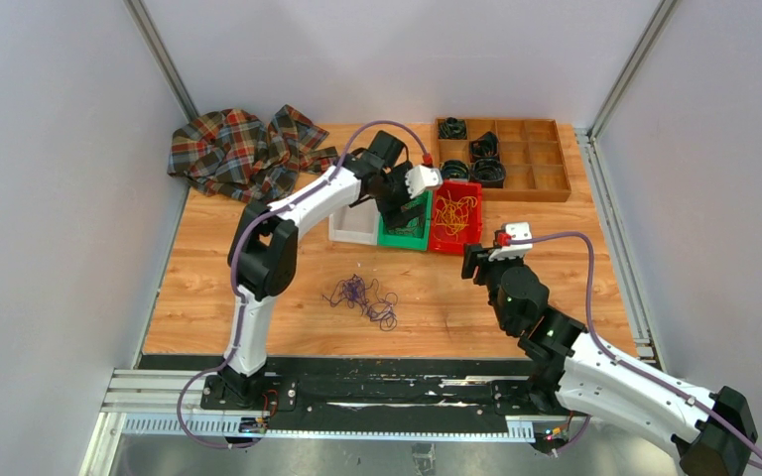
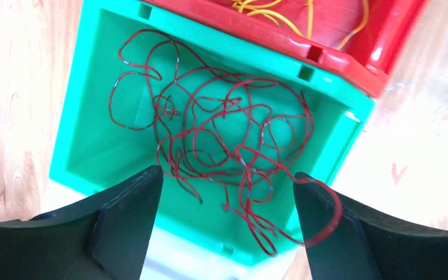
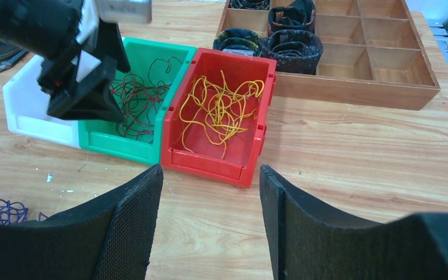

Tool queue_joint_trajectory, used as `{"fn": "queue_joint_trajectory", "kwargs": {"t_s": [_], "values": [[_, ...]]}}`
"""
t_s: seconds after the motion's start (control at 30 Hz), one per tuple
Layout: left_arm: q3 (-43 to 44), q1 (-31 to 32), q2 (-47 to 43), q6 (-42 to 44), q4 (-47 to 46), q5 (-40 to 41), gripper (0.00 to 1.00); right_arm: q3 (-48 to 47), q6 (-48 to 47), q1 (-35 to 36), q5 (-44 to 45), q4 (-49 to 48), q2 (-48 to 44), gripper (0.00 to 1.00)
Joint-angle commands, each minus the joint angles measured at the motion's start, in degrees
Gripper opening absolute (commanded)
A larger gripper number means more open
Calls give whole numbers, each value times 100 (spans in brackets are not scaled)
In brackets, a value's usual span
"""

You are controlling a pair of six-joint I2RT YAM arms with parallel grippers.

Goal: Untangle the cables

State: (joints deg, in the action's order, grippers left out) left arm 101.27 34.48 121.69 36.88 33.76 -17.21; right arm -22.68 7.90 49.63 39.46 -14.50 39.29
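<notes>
Left claw (image 2: 227, 173) hangs spread wide, gripping nothing, right over the green bin (image 2: 93, 134). Beneath it sprawls the dark red cable tangle (image 2: 221, 140): thin glossy loops with no clear long axis, one loop draped across a finger (image 2: 350, 251). Right claw (image 3: 210, 169) gapes too, empty. Yellow wires (image 3: 221, 108) lie just ahead in the red plastic bin (image 3: 210, 160), strung lengthwise away from it, and the purple tangle (image 3: 0, 211) sits off to its left.

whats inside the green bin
A loose tangle of dark red cable lies in the green bin, one loop reaching over its rim. Jaws of the left gripper hide parts of its edges.
</notes>
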Motion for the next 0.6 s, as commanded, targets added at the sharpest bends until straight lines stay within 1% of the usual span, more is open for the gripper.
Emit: {"fn": "queue_joint_trajectory", "kwargs": {"t_s": [0.0,0.1,0.23,0.4,0.47,0.57], "values": [[391,-152,-519,351,1177,-808,88,-210,12,-102,-113,89,-9,61],[330,-222,-810,569,1474,-1031,91,-261,5,-100,-105,175,-16,61],[323,-279,-1118,654,1644,-1039,95,-306,37,-108,-152,232,-26,60],[358,-290,-1345,547,1670,-1091,96,-342,60,-108,-214,237,15,60],[375,-288,-1373,471,1682,-1067,94,-345,86,-111,-286,225,44,60],[359,-365,-1439,369,1810,-1141,92,-404,101,-111,-614,177,266,61]]}}
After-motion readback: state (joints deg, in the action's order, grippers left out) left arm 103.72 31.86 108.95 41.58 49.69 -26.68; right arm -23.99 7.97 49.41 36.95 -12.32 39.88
